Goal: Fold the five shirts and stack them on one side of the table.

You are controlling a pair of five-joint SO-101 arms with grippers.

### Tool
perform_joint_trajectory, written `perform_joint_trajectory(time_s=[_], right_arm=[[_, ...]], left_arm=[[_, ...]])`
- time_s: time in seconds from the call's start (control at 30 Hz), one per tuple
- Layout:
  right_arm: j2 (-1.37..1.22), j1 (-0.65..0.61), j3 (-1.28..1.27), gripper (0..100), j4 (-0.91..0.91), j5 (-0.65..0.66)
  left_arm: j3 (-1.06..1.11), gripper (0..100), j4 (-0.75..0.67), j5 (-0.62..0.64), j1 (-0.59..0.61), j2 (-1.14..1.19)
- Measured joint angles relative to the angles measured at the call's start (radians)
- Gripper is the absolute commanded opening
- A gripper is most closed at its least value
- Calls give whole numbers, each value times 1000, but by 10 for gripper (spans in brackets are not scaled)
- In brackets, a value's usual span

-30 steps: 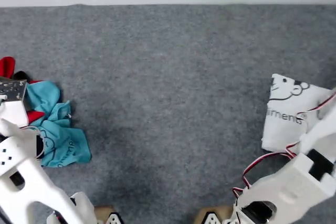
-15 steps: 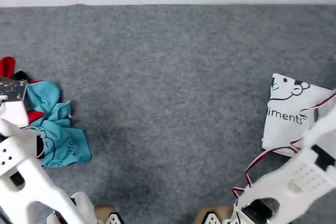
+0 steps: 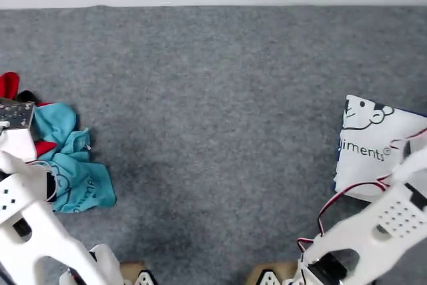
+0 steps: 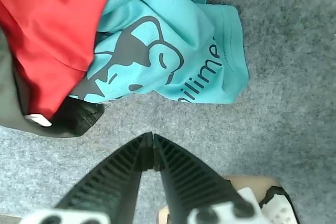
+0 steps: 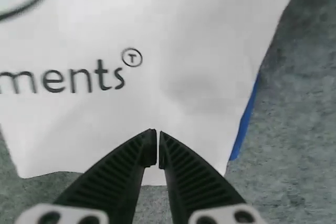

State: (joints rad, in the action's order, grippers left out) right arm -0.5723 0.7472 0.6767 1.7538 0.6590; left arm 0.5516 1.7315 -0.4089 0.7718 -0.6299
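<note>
Along the right edge of the high view, a folded white shirt (image 3: 373, 148) with a cartoon bear print lies flat on the grey felt table cover (image 3: 213, 98). A thin strip of a blue shirt (image 3: 337, 159) peeks out from under its right side. The right arm (image 3: 380, 225), white plastic with red and white wires looping from it, rises from the lower right corner and slants up across the shirt's lower right part. In the right wrist view, the right gripper (image 5: 157, 136) points at the near edge of the white shirt (image 5: 157, 40), its two black ribbed jaws pressed together with nothing between them. Whether the tips touch the cloth cannot be told. The blue shirt (image 5: 245, 119) shows as a narrow edge beside the white one.

At the left edge of the high view, a crumpled heap holds a teal shirt (image 3: 73, 165) and a red shirt (image 3: 8, 85). The left arm (image 3: 33, 225) stands in the lower left corner, bent over this heap. In the left wrist view, the left gripper (image 4: 152, 140) hangs above bare felt just short of the heap, jaws closed and empty. Beyond its tips lie the teal shirt (image 4: 173, 51), print side up, the red shirt (image 4: 47, 30) partly over it, and a black garment (image 4: 16, 108) under the red.
</note>
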Motion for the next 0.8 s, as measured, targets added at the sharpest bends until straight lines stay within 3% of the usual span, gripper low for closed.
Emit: perform_joint_trajectory(time_s=[0.33,0.5,0.8], right_arm=[[127,-178,-356,9,0,-2],[127,-249,-537,9,-77,-68],[322,-315,-494,9,-3,-114]], left_arm=[[-57,6,0,0,0,0],[-57,6,0,0,0,0],[-129,6,0,0,0,0]])
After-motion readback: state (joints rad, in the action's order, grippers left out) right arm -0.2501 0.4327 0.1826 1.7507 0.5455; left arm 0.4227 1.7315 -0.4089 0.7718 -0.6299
